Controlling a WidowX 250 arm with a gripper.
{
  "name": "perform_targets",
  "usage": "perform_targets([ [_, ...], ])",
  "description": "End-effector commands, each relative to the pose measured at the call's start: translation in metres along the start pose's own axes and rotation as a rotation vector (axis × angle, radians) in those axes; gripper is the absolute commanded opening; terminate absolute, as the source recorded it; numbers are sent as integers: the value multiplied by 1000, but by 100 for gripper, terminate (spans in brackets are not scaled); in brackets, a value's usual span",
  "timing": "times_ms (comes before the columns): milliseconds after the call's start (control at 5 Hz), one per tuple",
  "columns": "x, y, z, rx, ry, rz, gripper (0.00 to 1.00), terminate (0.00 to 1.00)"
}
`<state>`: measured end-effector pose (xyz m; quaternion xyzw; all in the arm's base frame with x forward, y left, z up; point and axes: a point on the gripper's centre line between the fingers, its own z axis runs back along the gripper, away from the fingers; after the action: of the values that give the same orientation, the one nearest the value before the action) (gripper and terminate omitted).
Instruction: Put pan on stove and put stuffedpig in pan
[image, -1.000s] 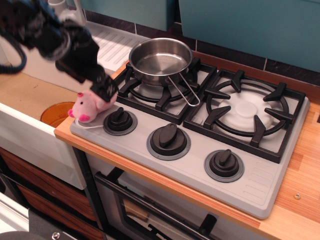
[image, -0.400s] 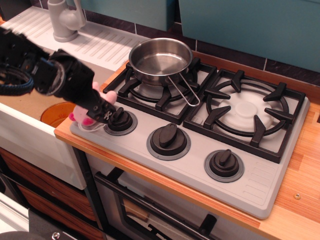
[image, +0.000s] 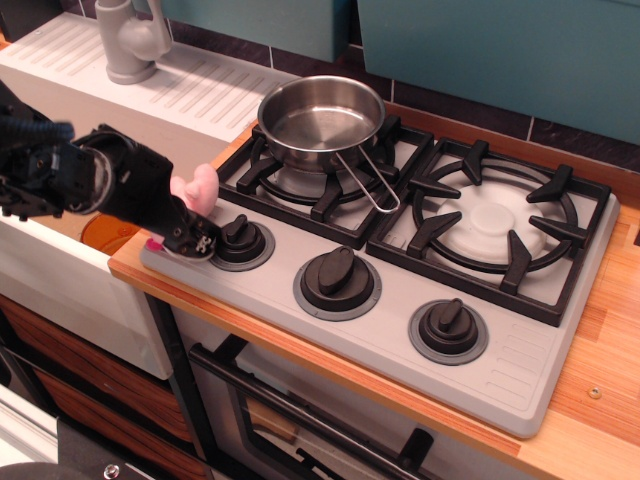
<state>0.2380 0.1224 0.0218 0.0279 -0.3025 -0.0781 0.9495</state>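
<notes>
The shiny steel pan (image: 320, 118) stands empty on the left burner grate of the grey stove (image: 545, 360), its wire handle pointing toward the front right. The pink stuffedpig (image: 196, 187) lies at the stove's front left corner beside the left knob (image: 241, 242); only its pink top and one darker foot show. My black gripper (image: 192, 236) has come in low from the left and lies over the pig, covering most of it. Its jaws are hidden by its own body, so I cannot tell whether they hold the pig.
Two more black knobs (image: 337, 279) (image: 447, 329) line the stove's front. The right burner grate (image: 495, 222) is bare. A white sink with a drainboard (image: 200, 90) and grey faucet (image: 130, 40) lies to the left, with an orange object (image: 103, 229) in the basin.
My gripper has dropped from above the pig and swung down to the left, now lying low over it. The pig is more covered. The pan has not moved.
</notes>
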Motion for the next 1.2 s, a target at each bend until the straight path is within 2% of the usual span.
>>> perform_targets([
  [0,20,10,-2,26,36,1,0,0],
  [200,32,10,13,68,93,-2,0,0],
  [400,53,13,41,116,176,-17,0,0],
  [600,76,14,60,124,226,-24,0,0],
  [800,106,9,68,111,246,-22,0,0],
  [1000,135,-2,65,112,267,-5,0,0],
])
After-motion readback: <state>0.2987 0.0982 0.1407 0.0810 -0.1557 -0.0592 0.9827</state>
